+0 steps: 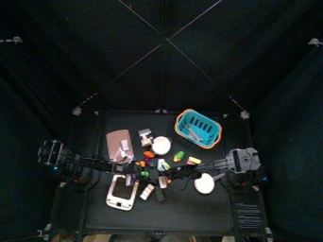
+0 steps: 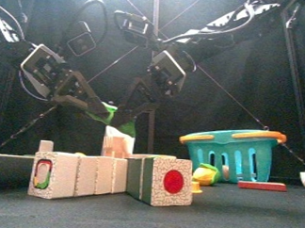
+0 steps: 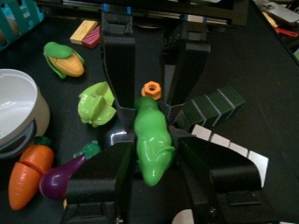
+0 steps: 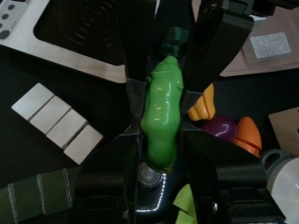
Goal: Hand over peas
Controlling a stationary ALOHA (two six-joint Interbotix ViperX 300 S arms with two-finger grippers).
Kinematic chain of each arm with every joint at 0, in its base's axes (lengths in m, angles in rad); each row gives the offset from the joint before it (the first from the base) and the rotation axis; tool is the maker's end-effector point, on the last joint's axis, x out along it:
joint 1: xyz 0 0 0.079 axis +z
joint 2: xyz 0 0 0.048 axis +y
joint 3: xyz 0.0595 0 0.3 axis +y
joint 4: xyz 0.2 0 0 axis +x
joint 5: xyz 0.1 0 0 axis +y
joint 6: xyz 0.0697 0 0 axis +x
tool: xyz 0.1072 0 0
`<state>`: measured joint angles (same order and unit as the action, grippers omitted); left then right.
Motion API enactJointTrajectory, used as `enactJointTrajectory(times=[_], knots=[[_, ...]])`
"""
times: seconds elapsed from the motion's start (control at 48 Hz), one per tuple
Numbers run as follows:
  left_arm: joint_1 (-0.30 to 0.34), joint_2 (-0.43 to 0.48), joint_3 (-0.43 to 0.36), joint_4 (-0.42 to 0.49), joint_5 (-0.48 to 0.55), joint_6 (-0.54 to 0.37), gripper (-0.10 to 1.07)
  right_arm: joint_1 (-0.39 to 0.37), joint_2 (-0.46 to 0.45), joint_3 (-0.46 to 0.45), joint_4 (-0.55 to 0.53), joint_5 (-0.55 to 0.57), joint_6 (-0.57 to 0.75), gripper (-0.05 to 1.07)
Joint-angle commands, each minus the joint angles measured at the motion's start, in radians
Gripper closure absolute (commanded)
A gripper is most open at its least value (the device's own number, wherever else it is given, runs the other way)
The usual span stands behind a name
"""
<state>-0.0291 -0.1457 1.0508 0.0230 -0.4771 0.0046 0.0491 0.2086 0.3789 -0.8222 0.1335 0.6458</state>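
We are mid-handover above the surface [image 2: 239, 218], with the pea pod [image 3: 149, 140] gripped at once by the left tool [image 3: 149, 162] and the right tool [image 4: 163, 131], so next one tool should probably open and release.

Bright green pea pod among mixed-colour toy food on a black bench

The pea pod [image 3: 152, 140] is glossy bright green, with a darker green stem end in the right wrist view; both end effectors, left [image 3: 149, 131] and right [image 4: 163, 96], are black. Beside it lie a yellow corn cob [image 3: 61, 59] in green husk, a pale green leafy vegetable [image 3: 97, 103], an orange carrot [image 3: 28, 173], a purple eggplant [image 3: 65, 178] and a white bowl [image 3: 17, 109]. The basket [image 2: 236, 152] is teal with an orange rim. One box [image 2: 165, 180] shows a red circle on white with green edging.
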Motion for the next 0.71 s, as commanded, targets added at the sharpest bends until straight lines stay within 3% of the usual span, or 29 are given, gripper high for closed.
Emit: enactJointTrajectory(times=[0.0, 0.167, 0.417, 0.688], knots=[[0.005, -0.008, -0.023, 0.0, -0.009, 0.002, 0.28, 0.0, -0.017, -0.026, 0.005, 0.002, 0.002, 0.35], [0.005, -0.008, -0.021, 0.002, -0.009, 0.002, 0.28, -0.002, -0.009, -0.029, 0.028, 0.006, 0.005, 0.28], [-0.002, -0.015, -0.021, 0.0, -0.009, -0.003, 0.28, 0.002, -0.006, -0.028, 0.04, 0.006, -0.002, 0.06], [-0.005, -0.017, -0.005, -0.031, -0.009, -0.003, 0.28, 0.021, -0.035, 0.005, 0.038, 0.021, -0.003, 0.03]])
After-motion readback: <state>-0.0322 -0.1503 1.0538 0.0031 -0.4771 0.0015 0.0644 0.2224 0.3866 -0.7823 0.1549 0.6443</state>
